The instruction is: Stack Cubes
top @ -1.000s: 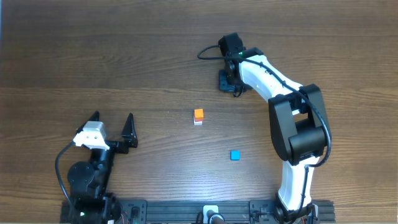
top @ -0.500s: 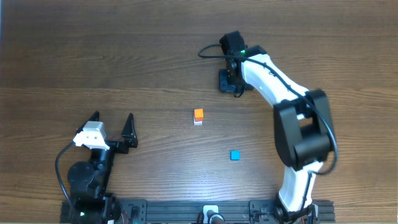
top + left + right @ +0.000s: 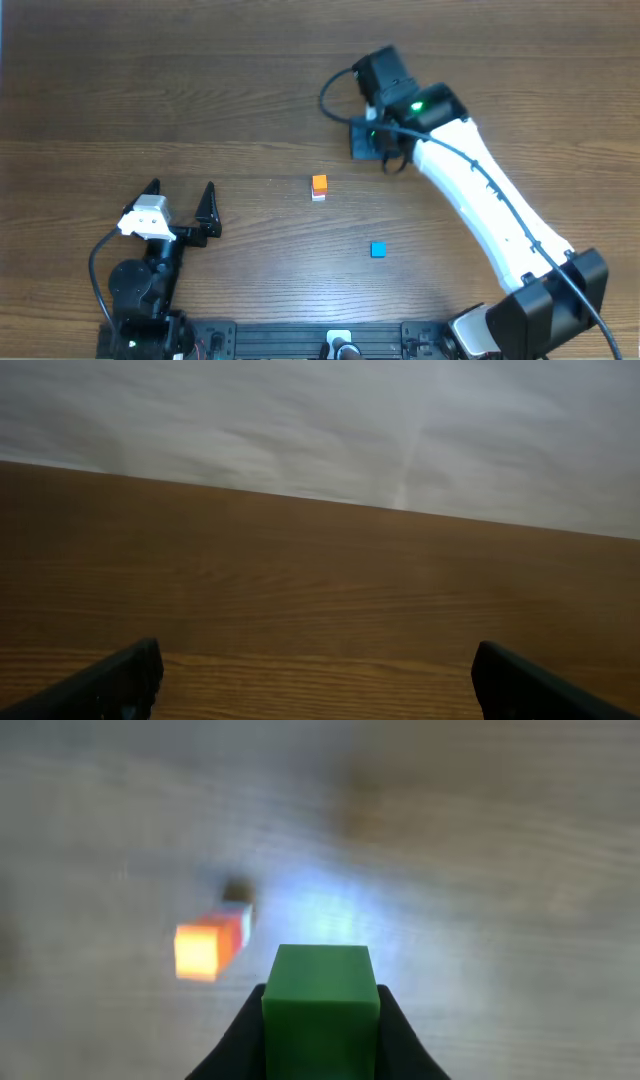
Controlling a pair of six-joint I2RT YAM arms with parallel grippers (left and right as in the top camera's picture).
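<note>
Top view: an orange cube [image 3: 319, 182] sits on a red cube on a white cube [image 3: 319, 196] mid-surface [image 3: 200, 100]. A blue cube [image 3: 378, 249] lies apart from them, and both are far from the edges. The left claw [image 3: 180, 188] is near the bottom-left corner.
Left wrist view: its fingers are spread wide.
Right wrist view: the right claw [image 3: 321, 1030] is clamped on a green cube [image 3: 321, 990], above the surface.
</note>
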